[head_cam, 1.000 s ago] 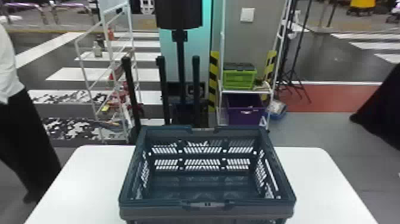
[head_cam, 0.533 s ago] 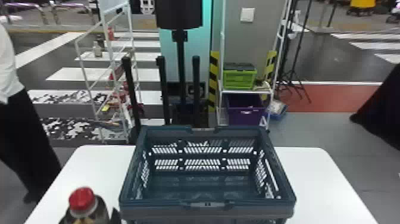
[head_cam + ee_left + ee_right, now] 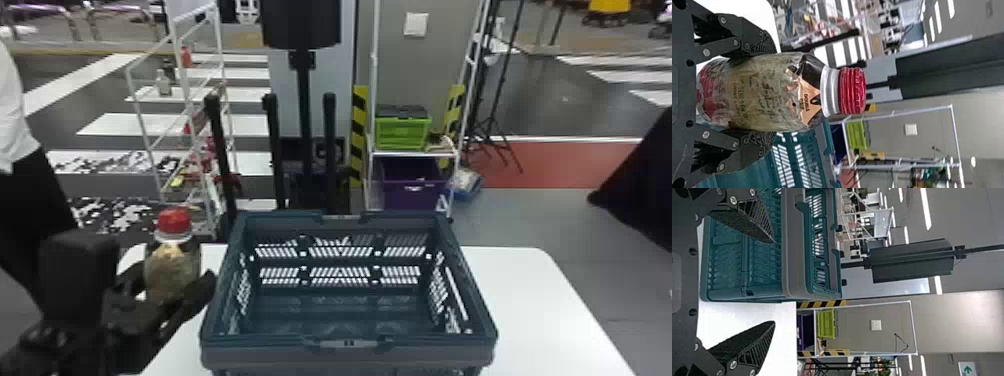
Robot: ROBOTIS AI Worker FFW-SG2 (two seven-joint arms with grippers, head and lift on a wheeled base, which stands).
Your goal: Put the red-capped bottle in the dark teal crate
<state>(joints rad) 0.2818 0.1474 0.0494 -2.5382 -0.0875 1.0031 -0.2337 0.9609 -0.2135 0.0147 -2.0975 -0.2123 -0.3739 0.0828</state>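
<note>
Currently, lower left of head view: black 2-fingered left gripper [image 3: 167, 289] clasps red-capped, tan-labelled round bottle [image 3: 172, 262], upright, near dark teal slatted crate [image 3: 270, 352], lower centre. Right wrist view, left side: black right gripper [image 3: 774, 282], fingers wide apart.

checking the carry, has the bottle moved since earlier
Yes: the bottle went up and right in the head view, cap now level with the crate's far rim.

You have open room above the dark teal crate [image 3: 255, 354] — nothing spans its top. Its left wall [image 3: 223, 290] stands between the crate's hollow and your left gripper [image 3: 169, 286]; beyond its far side, black posts [image 3: 275, 150] rise upright.
</note>
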